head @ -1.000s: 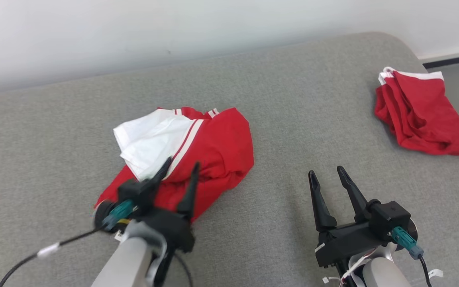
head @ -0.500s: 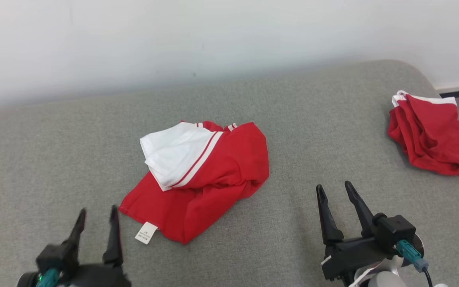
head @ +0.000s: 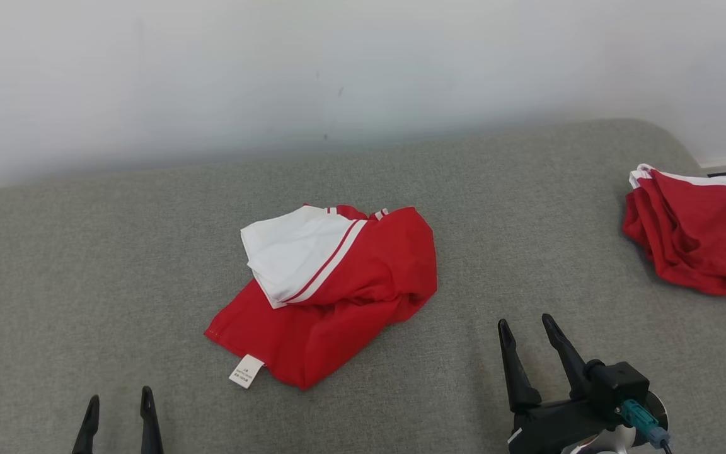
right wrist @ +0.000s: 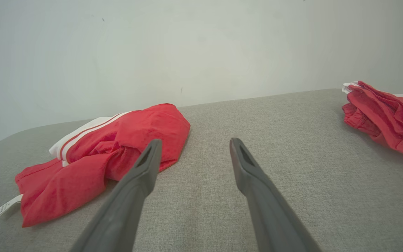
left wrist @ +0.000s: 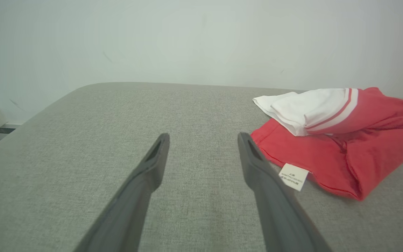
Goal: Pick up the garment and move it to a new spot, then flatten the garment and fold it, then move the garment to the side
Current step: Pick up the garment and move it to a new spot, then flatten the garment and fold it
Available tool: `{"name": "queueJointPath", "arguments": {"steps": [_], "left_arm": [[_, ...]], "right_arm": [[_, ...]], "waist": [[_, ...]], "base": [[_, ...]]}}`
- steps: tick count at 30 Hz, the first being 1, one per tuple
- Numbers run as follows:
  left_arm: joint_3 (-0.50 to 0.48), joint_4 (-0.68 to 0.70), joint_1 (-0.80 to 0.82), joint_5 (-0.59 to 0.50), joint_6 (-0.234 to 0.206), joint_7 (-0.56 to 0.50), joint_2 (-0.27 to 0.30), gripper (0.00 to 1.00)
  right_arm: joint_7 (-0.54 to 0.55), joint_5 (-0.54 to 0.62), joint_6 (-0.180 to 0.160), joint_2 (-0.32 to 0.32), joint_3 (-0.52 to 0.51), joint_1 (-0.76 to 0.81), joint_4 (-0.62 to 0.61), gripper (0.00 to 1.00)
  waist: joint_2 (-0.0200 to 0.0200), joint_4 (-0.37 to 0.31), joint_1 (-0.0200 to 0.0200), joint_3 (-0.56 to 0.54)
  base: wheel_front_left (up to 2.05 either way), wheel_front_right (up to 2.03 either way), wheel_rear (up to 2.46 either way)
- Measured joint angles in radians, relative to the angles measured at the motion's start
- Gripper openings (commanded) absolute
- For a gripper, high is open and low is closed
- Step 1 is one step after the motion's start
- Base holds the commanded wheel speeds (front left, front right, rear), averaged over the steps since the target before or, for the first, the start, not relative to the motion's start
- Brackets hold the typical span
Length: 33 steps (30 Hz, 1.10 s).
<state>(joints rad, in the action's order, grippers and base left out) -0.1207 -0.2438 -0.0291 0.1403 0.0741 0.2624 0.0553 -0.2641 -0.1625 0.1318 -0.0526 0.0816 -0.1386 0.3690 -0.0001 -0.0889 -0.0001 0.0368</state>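
The garment (head: 344, 296) is a crumpled red piece with a white striped panel folded over its top and a white tag at its near corner. It lies in a heap in the middle of the grey cushioned surface (head: 86, 252), also seen as the garment (left wrist: 345, 147) and the garment (right wrist: 110, 157). My left gripper (head: 120, 403) is open and empty at the lower left, short of the garment's tag corner; in its own view the left gripper (left wrist: 204, 138) has bare fabric between its fingers. My right gripper (head: 524, 321) is open and empty to the garment's right, its wrist view showing the right gripper (right wrist: 196, 141) above bare cushion.
A second crumpled red garment (head: 691, 239) with a white band lies at the far right edge of the surface, also visible as the second garment (right wrist: 387, 119). A pale wall (head: 338, 63) rises behind. Bare grey cushion stretches to the left and between the two garments.
My left gripper has drawn back from over the garment to the lower left, leaving it lying free. The head view has tilted up, so everything sits lower in it.
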Motion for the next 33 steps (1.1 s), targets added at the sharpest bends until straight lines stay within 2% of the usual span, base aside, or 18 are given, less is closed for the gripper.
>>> {"name": "queueJointPath", "arguments": {"steps": [5,13,22,29,33], "left_arm": [[-0.005,0.021,-0.024,-0.001,-0.004,0.0,-0.002,1.0],[0.073,0.044,-0.031,0.032,-0.04,0.0,-0.004,1.0],[0.16,0.032,-0.007,0.083,-0.058,0.0,-0.004,1.0],[0.203,0.008,0.015,0.099,-0.057,0.0,-0.004,1.0],[0.21,-0.003,0.014,0.12,-0.056,0.0,-0.004,1.0]], "right_arm": [[0.0,0.004,0.0,0.0,-0.002,0.007,0.007,1.0],[0.0,0.004,0.0,0.0,0.02,0.01,0.007,1.0],[0.0,0.016,0.0,-0.025,0.164,-0.134,0.013,1.0],[0.0,0.043,0.0,-0.076,0.284,-0.308,0.176,1.0],[0.004,0.067,0.0,-0.097,0.347,-0.429,0.34,1.0]], "waist": [[0.0,0.012,0.0,-0.007],[0.0001,0.049,0.0,-0.003],[0.0001,0.14,0.0002,0.035],[0.0001,0.244,0.0001,0.065],[0.0001,0.319,0.0002,0.088]], "base": [[0.0,0.0,0.0],[0.0,0.0,0.0],[0.0,0.0,0.0],[0.0,0.0,0.0],[0.0,0.0,0.0]]}}
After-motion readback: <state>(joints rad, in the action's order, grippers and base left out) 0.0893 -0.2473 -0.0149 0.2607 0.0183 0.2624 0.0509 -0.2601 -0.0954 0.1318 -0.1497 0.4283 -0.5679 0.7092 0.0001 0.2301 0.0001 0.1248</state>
